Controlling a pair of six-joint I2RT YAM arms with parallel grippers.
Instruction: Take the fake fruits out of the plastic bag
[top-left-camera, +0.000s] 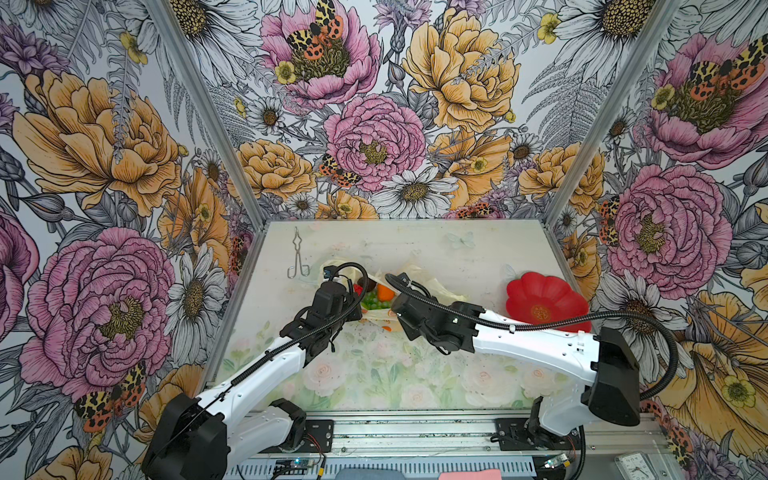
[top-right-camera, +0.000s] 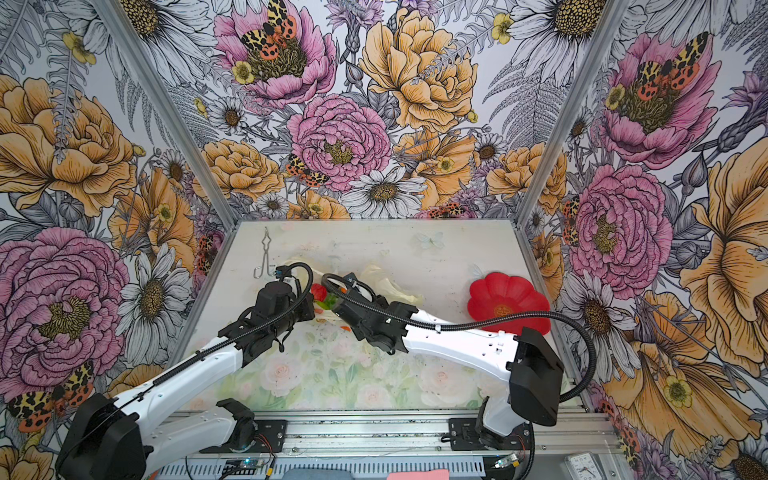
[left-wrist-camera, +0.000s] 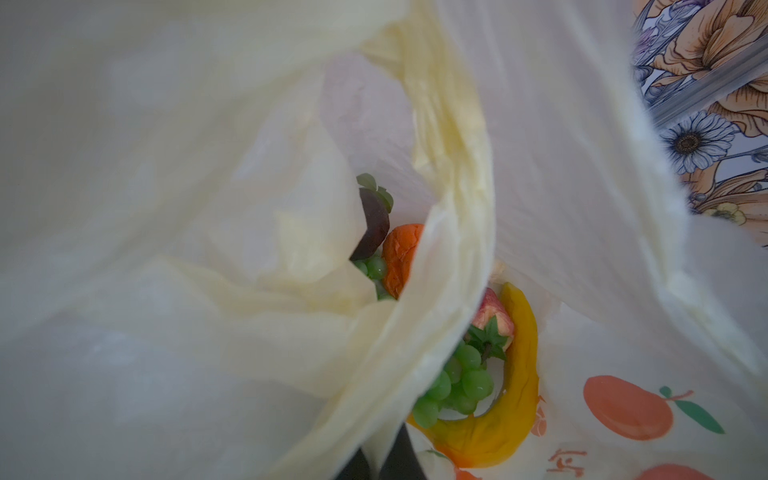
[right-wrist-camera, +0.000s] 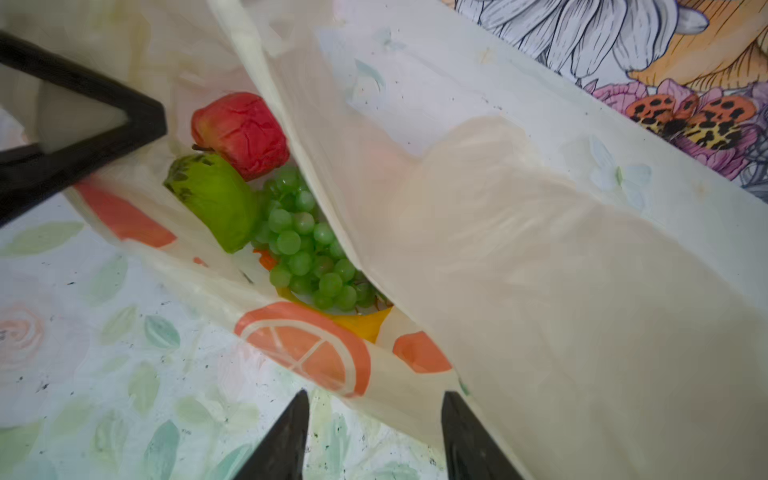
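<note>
Fruits (right-wrist-camera: 299, 241) in bag (right-wrist-camera: 540, 291), beyond R hand (right-wrist-camera: 374, 395)

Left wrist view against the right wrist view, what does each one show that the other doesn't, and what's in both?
Only the left wrist view shows the dark brown fruit and the long curve of the banana. Only the right wrist view shows the green round fruit, the open right gripper and the table. Both show the green grape bunch and at least a bit of banana, inside the plastic bag.
</note>
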